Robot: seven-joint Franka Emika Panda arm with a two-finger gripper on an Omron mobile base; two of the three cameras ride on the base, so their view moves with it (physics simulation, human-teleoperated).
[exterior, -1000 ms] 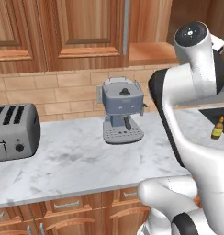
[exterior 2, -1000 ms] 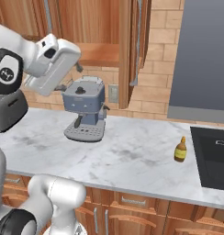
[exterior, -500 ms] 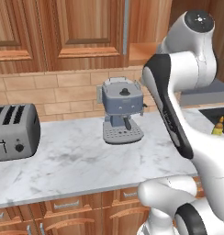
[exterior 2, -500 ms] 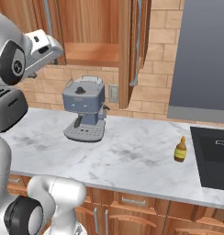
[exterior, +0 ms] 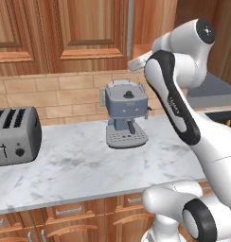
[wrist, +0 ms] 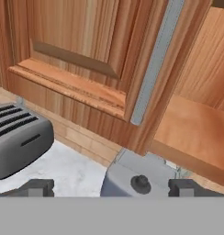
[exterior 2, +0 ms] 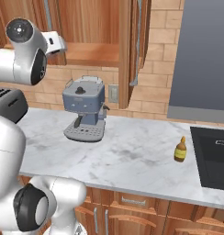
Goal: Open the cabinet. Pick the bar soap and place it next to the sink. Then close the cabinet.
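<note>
The cabinet [exterior 2: 93, 27] has its right door [exterior 2: 136, 46] swung open and seen edge-on, baring a wooden shelf [exterior 2: 93, 54]. Its left door [wrist: 81, 41] is closed, its silver bar handle [wrist: 153, 64] just ahead of my hand. My gripper [wrist: 111, 188] is open with nothing between its fingertips [wrist: 38, 187]. It hovers above the coffee machine, level with the cabinet's bottom edge, and the hand [exterior 2: 54, 41] sits left of the open shelf. The bar soap is out of view. The dark sink [exterior 2: 212, 156] lies at the counter's right end.
A grey-blue coffee machine [exterior 2: 84, 112] stands on the white marble counter [exterior 2: 132, 160] under the cabinet. A small amber bottle [exterior 2: 180, 149] stands left of the sink. A grey toaster [exterior: 15, 134] sits at the left. Low drawers [exterior: 70, 212] run below.
The arm has swung and folded, bringing the hand up and in toward the cabinet's lower edge. The gripper stayed open.
</note>
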